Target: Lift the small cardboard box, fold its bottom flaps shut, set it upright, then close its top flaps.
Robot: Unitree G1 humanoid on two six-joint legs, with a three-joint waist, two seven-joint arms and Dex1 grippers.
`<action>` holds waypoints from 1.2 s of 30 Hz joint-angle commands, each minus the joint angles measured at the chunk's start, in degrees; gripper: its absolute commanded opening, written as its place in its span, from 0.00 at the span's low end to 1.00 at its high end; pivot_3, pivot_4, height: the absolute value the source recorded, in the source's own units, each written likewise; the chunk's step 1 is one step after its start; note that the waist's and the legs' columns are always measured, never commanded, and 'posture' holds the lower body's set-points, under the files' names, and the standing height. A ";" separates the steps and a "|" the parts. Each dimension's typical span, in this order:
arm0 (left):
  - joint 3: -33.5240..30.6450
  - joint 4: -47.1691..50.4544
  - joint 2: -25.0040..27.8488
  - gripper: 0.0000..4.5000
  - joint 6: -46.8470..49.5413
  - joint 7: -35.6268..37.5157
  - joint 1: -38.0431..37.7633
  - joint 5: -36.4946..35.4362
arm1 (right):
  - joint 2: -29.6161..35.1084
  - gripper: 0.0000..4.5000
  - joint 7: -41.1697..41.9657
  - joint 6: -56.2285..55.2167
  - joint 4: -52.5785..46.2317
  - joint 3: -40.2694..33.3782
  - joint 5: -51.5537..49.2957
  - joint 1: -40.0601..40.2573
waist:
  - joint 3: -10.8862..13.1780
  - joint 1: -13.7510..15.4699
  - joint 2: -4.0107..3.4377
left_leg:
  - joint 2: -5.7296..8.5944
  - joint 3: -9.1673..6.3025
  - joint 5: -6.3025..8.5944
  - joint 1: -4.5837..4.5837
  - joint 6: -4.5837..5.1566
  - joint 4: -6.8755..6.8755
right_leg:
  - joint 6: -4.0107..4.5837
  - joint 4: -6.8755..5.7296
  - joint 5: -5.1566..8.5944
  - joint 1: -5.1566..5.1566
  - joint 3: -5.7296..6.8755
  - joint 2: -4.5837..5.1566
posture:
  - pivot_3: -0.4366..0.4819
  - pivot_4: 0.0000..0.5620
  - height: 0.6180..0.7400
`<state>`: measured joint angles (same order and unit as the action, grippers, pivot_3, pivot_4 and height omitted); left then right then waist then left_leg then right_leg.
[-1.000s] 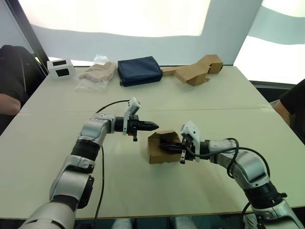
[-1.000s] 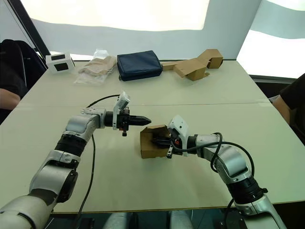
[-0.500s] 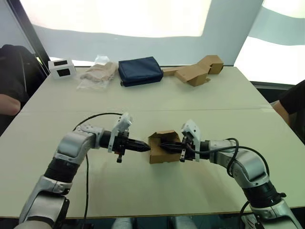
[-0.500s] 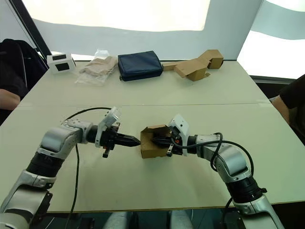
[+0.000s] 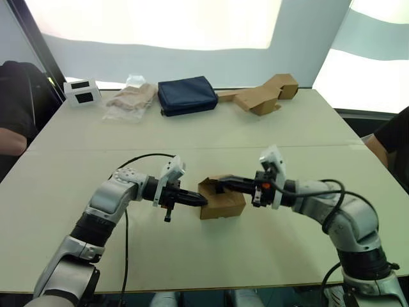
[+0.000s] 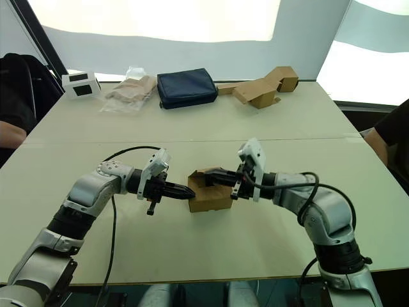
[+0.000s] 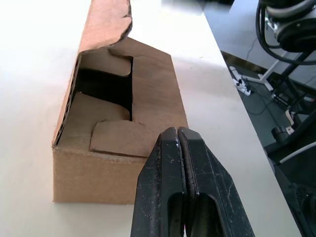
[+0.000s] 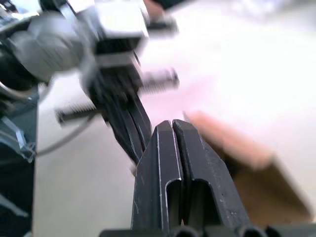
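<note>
A: Left pincer is pressed fully closed, gripping nothing, its tip against the near side of the small cardboard box. Looks like it's bracing the box so it can't slide on the worktop.

B: And just beyond that tip, the flaps gape half folded. Across the box, the right pincer is also clamped together and empty, tip at the upper rim, probably to nudge a flap inward.
</note>
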<state>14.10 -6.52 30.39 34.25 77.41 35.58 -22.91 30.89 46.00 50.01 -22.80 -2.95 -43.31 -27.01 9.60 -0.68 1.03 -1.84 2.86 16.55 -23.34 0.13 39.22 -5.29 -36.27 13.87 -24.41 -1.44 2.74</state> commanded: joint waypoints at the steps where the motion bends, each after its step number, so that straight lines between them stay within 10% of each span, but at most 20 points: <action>1: 1.64 -0.81 -0.14 0.01 -0.43 -0.14 0.12 1.41 | -0.25 0.00 -0.29 -0.88 3.42 -0.53 -0.23 -6.12 | 0.00 -0.01 0.00 | 0.00 -0.01 0.00 0.01 0.00 0.00 | 0.00 0.00 0.00 0.01 0.01 -0.02 | 0.48 0.27 1.00; 9: 1.70 -1.21 -0.59 0.01 -0.57 -0.73 0.47 1.43 | -1.38 0.00 3.33 -10.87 21.68 9.97 13.59 -13.17 | -0.01 0.08 -0.01 | 0.03 0.09 0.00 -0.02 0.00 0.00 | -0.04 0.03 -0.02 0.00 0.00 0.00 | 0.48 0.27 1.00; 36: -3.36 -17.44 -8.21 0.01 0.85 -3.45 12.99 -0.28 | 0.63 0.00 3.87 -8.16 10.66 12.94 18.68 -1.47 | -0.02 0.05 -0.01 | 0.05 0.02 0.00 -0.05 0.00 0.01 | -0.18 0.04 -0.10 0.00 0.03 -0.04 | 0.48 0.27 1.00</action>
<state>10.57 -22.46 22.82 37.09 73.80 47.89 -24.22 31.15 50.36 40.93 -9.75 11.37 -23.79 -28.88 9.58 -0.64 1.02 -1.79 2.88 16.55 -23.39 0.14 39.22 -5.47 -36.23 13.77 -24.41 -1.41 2.70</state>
